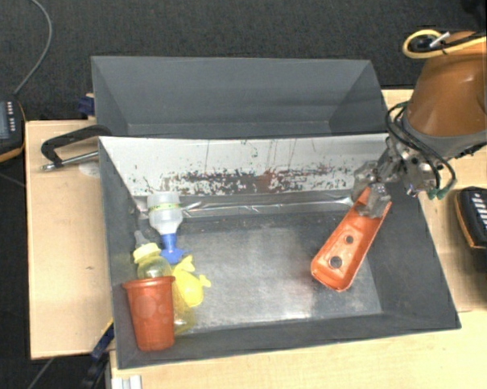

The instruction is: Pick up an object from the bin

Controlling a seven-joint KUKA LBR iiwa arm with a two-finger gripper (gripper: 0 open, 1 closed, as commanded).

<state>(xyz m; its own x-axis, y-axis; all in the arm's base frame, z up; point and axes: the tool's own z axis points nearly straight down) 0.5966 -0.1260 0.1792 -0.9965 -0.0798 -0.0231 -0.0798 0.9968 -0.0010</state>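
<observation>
My gripper (373,197) is at the bin's right side, near the back wall. Its fingers are shut on the upper end of a flat orange handle-shaped piece (347,250) with a small dark hole near its rounded lower end. The piece slants down and to the left from the fingers, and its lower end is at or just above the bin floor.
A small heap sits in the bin's front left corner: a red cup (152,313), a clear bottle with a yellow cap (153,264), a crumpled yellow thing (189,285) and a white-and-blue nozzle-like item (166,219). Bare floor lies between this heap and the orange piece.
</observation>
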